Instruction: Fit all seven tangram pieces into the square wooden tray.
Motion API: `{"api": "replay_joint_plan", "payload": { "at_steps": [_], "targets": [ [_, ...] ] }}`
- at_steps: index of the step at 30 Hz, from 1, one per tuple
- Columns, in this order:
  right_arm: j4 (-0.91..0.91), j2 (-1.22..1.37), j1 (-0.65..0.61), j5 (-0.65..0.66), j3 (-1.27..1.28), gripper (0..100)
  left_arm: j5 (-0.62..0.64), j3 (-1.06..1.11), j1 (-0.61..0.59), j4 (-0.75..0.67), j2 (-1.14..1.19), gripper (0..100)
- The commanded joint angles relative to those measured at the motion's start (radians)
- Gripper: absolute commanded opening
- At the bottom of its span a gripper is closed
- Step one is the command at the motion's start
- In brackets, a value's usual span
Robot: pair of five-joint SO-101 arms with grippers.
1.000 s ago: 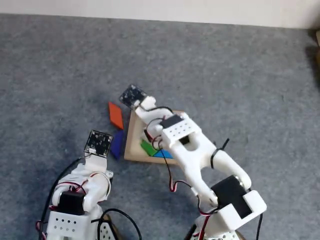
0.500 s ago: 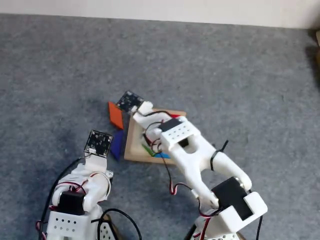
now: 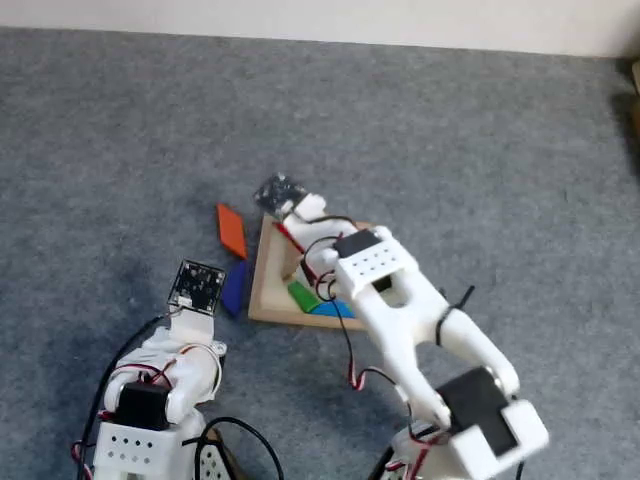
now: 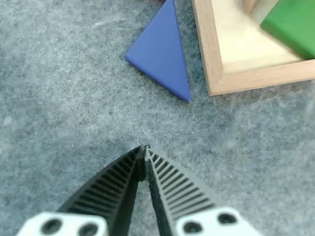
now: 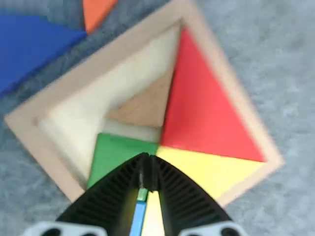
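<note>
The square wooden tray (image 5: 231,98) holds a red triangle (image 5: 202,113), a yellow triangle (image 5: 211,169) and a green piece (image 5: 113,152), with a light-blue piece (image 3: 330,309) at its near edge. My right gripper (image 5: 146,160) hangs shut over the tray's middle, holding nothing. Outside the tray's left rim (image 3: 262,290) lie a blue triangle (image 3: 234,288) and an orange parallelogram (image 3: 231,231). My left gripper (image 4: 145,150) is shut just above the carpet, a short way from the blue triangle (image 4: 162,54) and the tray corner (image 4: 211,54).
Grey carpet covers the whole floor, with wide free room left of and behind the tray. The right arm (image 3: 375,265) covers most of the tray from above. The left arm (image 3: 170,370) stands at the near left.
The right arm dipped toward the tray's left side, then swung back and to the right, uncovering more of the green piece. The left arm has kept still.
</note>
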Motion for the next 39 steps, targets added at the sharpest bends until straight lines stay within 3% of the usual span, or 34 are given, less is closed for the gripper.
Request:
{"api": "replay_joint_plan", "payload": {
  "at_steps": [1, 15, 26, 34, 39],
  "targets": [
    [0.007, -0.163, 0.047, -0.057, -0.015, 0.5, -0.008, 0.019, -0.008, 0.005, -0.033, 1],
    [0.008, -0.76, 0.084, -0.201, 0.305, 0.5, -0.008, 0.019, -0.008, 0.005, -0.033, 1],
    [0.005, -1.317, 0.205, -0.328, 0.736, 0.5, -0.008, 0.019, -0.008, 0.005, -0.033, 1],
    [0.008, -1.718, 0.312, -0.336, 1.058, 0.5, -0.008, 0.019, -0.008, 0.005, -0.033, 1],
    [0.008, -1.693, 0.36, -0.336, 1.175, 0.5, -0.008, 0.019, -0.008, 0.005, -0.033, 1]
  ]
}}
